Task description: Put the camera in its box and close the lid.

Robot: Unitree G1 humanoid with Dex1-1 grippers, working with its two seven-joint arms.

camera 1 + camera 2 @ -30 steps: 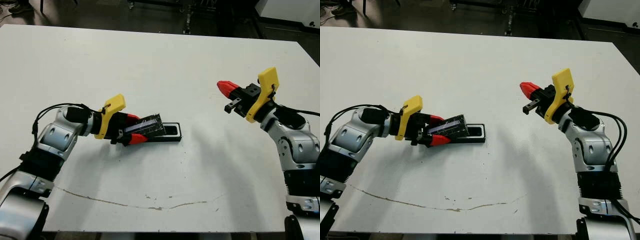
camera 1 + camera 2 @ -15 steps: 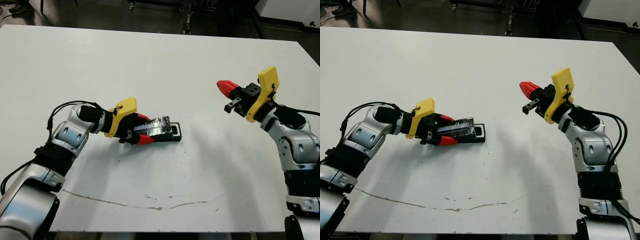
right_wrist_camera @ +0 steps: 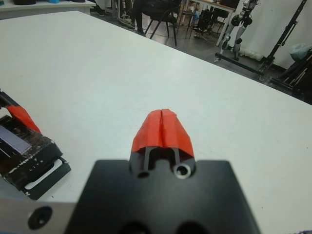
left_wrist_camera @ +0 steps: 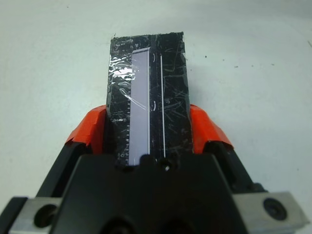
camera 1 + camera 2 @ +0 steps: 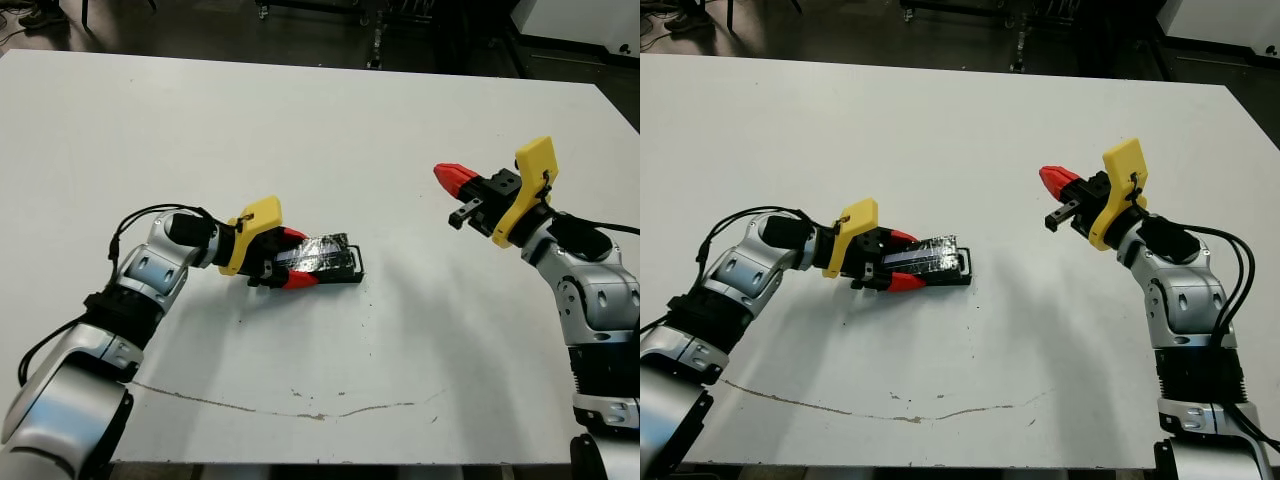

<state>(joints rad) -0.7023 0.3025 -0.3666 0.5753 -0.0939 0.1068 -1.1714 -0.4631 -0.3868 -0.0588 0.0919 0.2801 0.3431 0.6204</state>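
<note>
My left hand (image 5: 285, 265) gripping lid (image 5: 322, 253), nearly over box (image 5: 352, 268); seating left. Camera unseen. Right hand (image 5: 458, 190) closed, empty.

place: lab/workshop | evidence: white table (image 5: 300, 110); metal stands (image 3: 273, 53); chair (image 3: 163, 19) beyond

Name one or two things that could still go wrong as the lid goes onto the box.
1. The lid sits over the box but not squarely: the box's far end still pokes out, so pressing down now may jam it crooked.
2. The left gripper alone holds the lid; the right gripper hangs shut well off to the side, so nothing steadies the box and it may slide on the table.
</note>
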